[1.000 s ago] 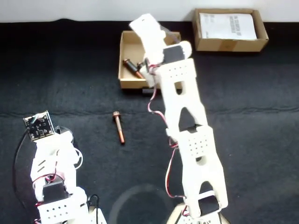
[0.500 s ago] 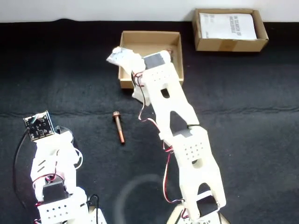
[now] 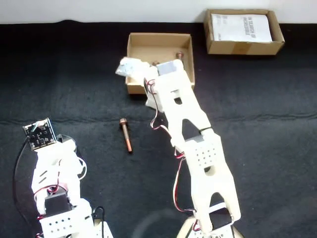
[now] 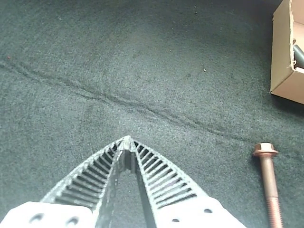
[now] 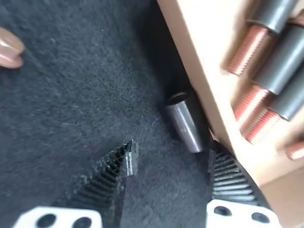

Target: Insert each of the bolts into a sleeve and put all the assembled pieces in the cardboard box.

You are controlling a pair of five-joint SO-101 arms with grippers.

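A copper bolt (image 3: 126,135) lies loose on the black mat in front of the cardboard box (image 3: 134,49). In the right wrist view my right gripper (image 5: 173,153) stands open just outside the box wall (image 5: 199,71). A dark grey sleeve (image 5: 184,121) lies on the mat against that wall, just ahead of the two fingertips. Several assembled bolt-and-sleeve pieces (image 5: 273,57) lie inside the box. My left gripper (image 4: 127,141) is shut and holds nothing, low over the mat, with the bolt (image 4: 267,185) off to one side.
A second cardboard box (image 3: 243,30) holding a printed sheet stands at the back right. The right arm (image 3: 193,134) stretches across the middle of the mat to the box's front. The left arm (image 3: 54,168) stays at the near left. A crease crosses the mat (image 4: 142,110).
The right arm has swung from above the box down and to the left, ending just outside the middle of the box's front wall. The left arm has hardly moved. The loose bolt lies where it was.
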